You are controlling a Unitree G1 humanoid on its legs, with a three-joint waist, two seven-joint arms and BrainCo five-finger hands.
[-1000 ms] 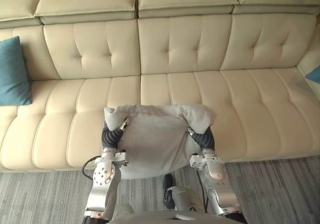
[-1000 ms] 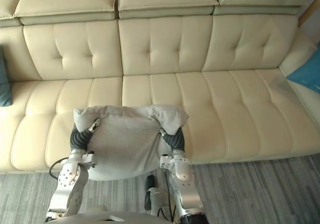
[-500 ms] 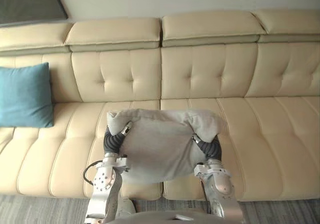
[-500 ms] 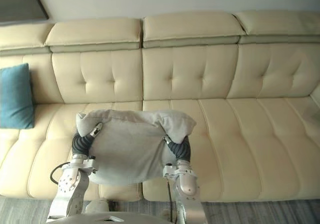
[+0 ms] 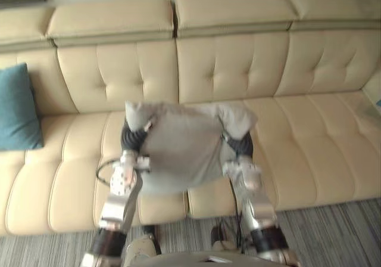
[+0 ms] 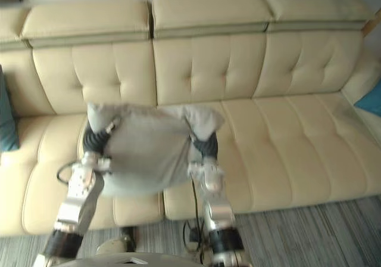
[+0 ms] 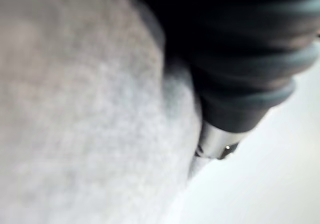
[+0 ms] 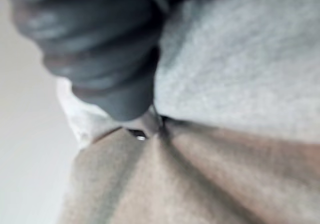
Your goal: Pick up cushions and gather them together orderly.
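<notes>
Grey cushion (image 5: 181, 154) hung between the robot's left hand (image 5: 132, 139) and right hand (image 5: 239, 145), before the cream sofa (image 5: 309, 130). Fingers were buried in cloth, gripping the cushion's top corners. A teal cushion (image 5: 18, 109) leaned far left.

Soft grey square fabric cushion (image 5: 181, 151) aloft; teal square cushion (image 5: 18, 109) resting
Grey hangs upright over the cream sofa (image 5: 309, 130) seat, corners drooping; teal leans on its backrest, far left.

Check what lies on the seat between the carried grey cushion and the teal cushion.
Only bare sofa seat separates grey cushion from teal cushion, per left eye view.
</notes>
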